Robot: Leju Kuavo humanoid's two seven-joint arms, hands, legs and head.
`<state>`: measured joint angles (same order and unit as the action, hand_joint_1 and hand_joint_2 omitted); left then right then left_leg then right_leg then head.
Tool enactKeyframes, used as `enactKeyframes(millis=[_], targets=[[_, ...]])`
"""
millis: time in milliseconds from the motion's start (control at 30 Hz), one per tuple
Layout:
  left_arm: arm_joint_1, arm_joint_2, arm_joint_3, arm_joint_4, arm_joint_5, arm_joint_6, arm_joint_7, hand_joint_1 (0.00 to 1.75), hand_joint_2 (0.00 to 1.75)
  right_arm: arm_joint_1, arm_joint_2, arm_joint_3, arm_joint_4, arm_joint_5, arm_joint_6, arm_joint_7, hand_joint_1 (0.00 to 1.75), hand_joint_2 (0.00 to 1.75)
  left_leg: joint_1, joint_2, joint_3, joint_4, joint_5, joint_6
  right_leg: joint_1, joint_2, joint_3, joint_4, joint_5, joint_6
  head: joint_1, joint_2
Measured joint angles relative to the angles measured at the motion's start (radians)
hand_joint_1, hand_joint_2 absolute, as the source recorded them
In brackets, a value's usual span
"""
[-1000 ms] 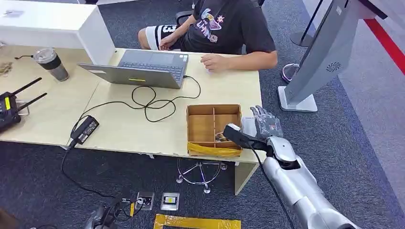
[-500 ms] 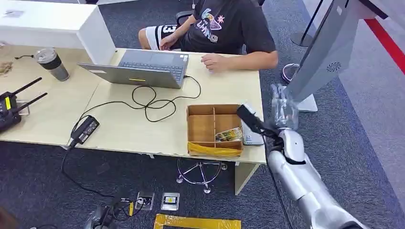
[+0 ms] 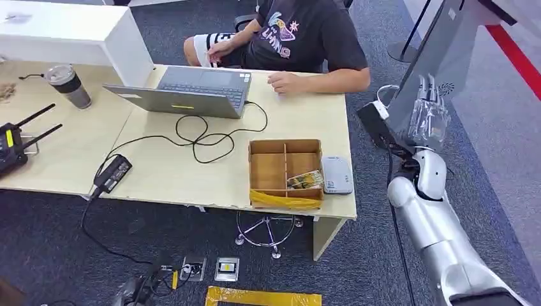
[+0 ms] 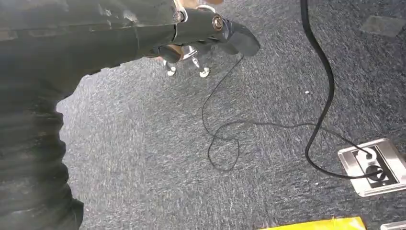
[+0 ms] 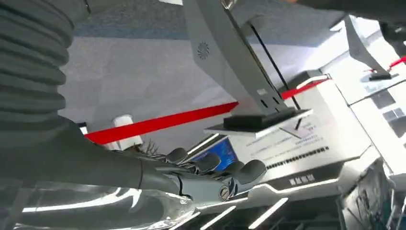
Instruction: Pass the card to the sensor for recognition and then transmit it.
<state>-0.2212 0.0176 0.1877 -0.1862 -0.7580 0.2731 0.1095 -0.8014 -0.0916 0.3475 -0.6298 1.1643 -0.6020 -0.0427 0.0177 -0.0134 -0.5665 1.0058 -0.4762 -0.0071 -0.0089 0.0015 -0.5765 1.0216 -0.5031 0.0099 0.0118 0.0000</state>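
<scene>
Card (image 3: 305, 180) lies in the divided box (image 3: 284, 171) on the desk (image 3: 191, 166), well apart from right hand (image 3: 429, 118), w/ the sensor (image 3: 337, 174) just beside the box. Right hand raised off the desk edge; fingers look extended, empty, though blurred. Step: card not yet picked. Next: reach to the box, pinch card. Left hand (image 4: 210, 28) hangs over the floor; state unclear.

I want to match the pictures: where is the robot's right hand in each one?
Head view: right hand, raised before the grey stand.
Right wrist view: the hand stretched out, stand behind.
Left wrist view: not in it.
Shared landmark: the grey stand.
</scene>
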Motion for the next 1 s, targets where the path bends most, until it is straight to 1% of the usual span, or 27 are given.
enactKeyframes(millis=[267, 333, 533, 633, 700, 767, 867, 1000], targets=[[0.000, 0.000, 0.000, 0.000, 0.001, 0.002, -0.002, 0.00, 1.75, 0.000, 0.000, -0.023, -0.023, 0.000, 0.000, -0.003, 0.00, 1.75, 0.000, 0.000, 0.000, 0.000, 0.000, 0.000, 0.000, 0.000, 0.000, 0.000, 0.000, 0.000, 0.000, 0.000], [0.000, 0.000, 0.000, 0.000, 0.001, 0.002, -0.002, 0.00, 1.75, 0.000, 0.000, -0.029, -0.031, -0.009, 0.016, -0.022, 0.00, 1.75, 0.000, 0.000, 0.000, 0.000, 0.000, 0.000, 0.000, 0.000, 0.000, 0.000, 0.000, 0.000, 0.000, 0.000], [0.000, -0.001, 0.000, 0.000, 0.001, 0.001, -0.002, 0.00, 1.75, 0.006, 0.007, -0.029, -0.104, -0.025, 0.115, -0.038, 0.00, 1.75, 0.000, 0.000, 0.000, 0.000, 0.000, 0.000, 0.000, 0.000, 0.000, 0.000, 0.000, 0.000, 0.000, 0.000], [-0.001, -0.001, 0.000, 0.000, 0.001, 0.000, -0.002, 0.00, 1.75, 0.018, 0.019, -0.029, -0.156, -0.068, 0.201, -0.067, 0.00, 1.75, 0.000, 0.000, 0.000, 0.000, 0.000, 0.000, 0.000, 0.000, 0.000, 0.000, 0.000, 0.000, 0.000, 0.000], [-0.001, -0.001, 0.000, 0.000, 0.002, 0.000, -0.004, 0.00, 1.75, 0.029, 0.028, -0.028, -0.195, -0.098, 0.279, -0.077, 0.00, 1.75, 0.000, 0.000, 0.000, 0.000, 0.000, 0.000, 0.000, 0.000, 0.000, 0.000, 0.000, 0.000, 0.000, 0.000], [-0.001, -0.001, 0.000, 0.000, 0.003, 0.000, -0.005, 0.00, 1.75, 0.042, 0.037, -0.027, -0.241, -0.114, 0.327, -0.082, 0.00, 1.75, 0.000, 0.000, 0.000, 0.000, 0.000, 0.000, 0.000, 0.000, 0.000, 0.000, 0.000, 0.000, 0.000, 0.000], [-0.001, -0.001, 0.000, 0.000, 0.004, 0.000, -0.005, 0.00, 1.75, 0.059, 0.047, -0.026, -0.304, -0.119, 0.362, -0.081, 0.00, 1.75, 0.000, 0.000, 0.000, 0.000, 0.000, 0.000, 0.000, 0.000, 0.000, 0.000, 0.000, 0.000, 0.000, 0.000], [0.000, 0.000, 0.000, 0.000, 0.004, 0.000, -0.005, 0.00, 1.75, 0.076, 0.049, -0.026, -0.370, -0.124, 0.384, -0.077, 0.00, 1.75, 0.000, 0.000, 0.000, 0.000, 0.000, 0.000, 0.000, 0.000, 0.000, 0.000, 0.000, 0.000, 0.000, 0.000]])
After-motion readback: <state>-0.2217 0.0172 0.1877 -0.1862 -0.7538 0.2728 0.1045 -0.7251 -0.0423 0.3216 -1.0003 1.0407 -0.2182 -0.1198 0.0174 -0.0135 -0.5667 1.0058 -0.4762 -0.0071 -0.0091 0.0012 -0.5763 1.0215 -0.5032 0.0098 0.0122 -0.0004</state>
